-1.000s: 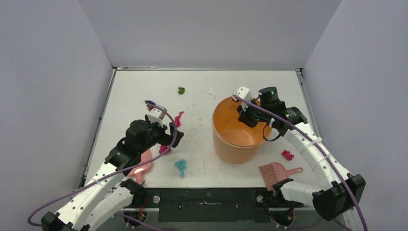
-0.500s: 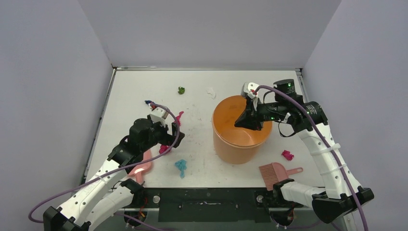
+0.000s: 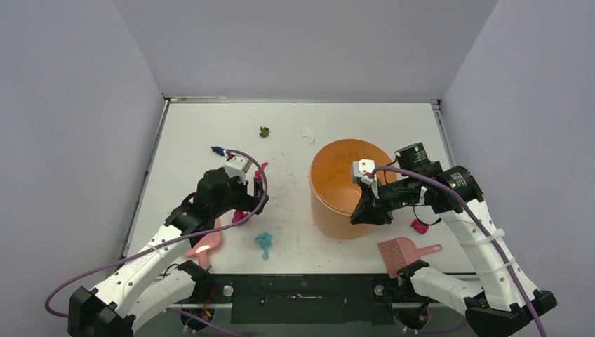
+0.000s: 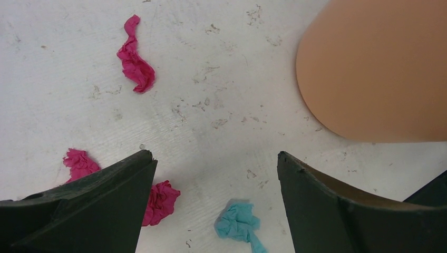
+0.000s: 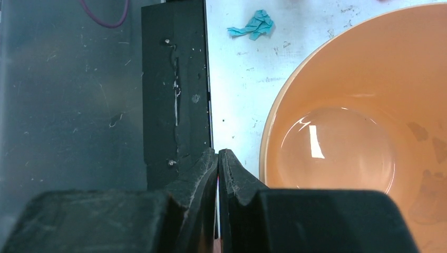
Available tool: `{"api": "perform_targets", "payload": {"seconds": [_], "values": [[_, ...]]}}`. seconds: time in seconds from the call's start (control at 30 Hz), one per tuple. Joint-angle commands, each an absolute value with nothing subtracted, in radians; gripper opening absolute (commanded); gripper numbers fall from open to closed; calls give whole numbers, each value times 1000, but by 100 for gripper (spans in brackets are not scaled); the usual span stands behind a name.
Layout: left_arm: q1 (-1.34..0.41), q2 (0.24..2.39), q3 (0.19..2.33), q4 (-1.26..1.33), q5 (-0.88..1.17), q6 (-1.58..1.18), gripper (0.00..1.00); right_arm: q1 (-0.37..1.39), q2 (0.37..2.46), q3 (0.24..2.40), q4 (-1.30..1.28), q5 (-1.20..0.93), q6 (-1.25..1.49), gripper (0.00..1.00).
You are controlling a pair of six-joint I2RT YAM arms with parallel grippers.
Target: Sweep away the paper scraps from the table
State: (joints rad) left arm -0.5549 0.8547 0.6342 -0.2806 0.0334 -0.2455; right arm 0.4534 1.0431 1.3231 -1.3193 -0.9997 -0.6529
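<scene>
Paper scraps lie on the white table (image 3: 196,126): a green one (image 3: 264,131), a white one (image 3: 308,134), a dark blue one (image 3: 218,150), a magenta strip (image 3: 261,172), a magenta wad (image 3: 240,217), a cyan one (image 3: 264,243) and a magenta one (image 3: 419,226). My left gripper (image 3: 256,191) is open and empty above the table. The left wrist view shows it (image 4: 215,155) with the cyan scrap (image 4: 240,224) between its fingers and a magenta wad (image 4: 161,200) beside the left finger. My right gripper (image 3: 360,215) is shut (image 5: 217,153) over the bucket's near rim.
The orange bucket (image 3: 330,151) stands right of centre; it also shows in the left wrist view (image 4: 379,68) and the right wrist view (image 5: 358,132). A pink brush (image 3: 400,254) lies near the front edge. A pink dustpan (image 3: 203,242) lies under the left arm.
My right gripper has swung from over the middle of the bucket to its near rim, staying shut. My left gripper has moved slightly down, still open.
</scene>
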Motion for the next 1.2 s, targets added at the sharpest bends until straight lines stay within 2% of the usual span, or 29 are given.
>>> {"api": "perform_targets", "payload": {"seconds": [0.0,0.2,0.4,1.17], "values": [[-554,878,675,-262,11,-224,84,482,1004,1275,-1279,-961,-652,5],[-554,871,671,-266,-10,-221,84,568,1026,1237,-1221,-826,-619,5],[-554,872,672,-267,-13,-221,84,579,991,1174,-1093,-650,-540,5],[-556,831,667,-268,0,-231,84,461,1051,1086,-683,-199,-270,5]]}}
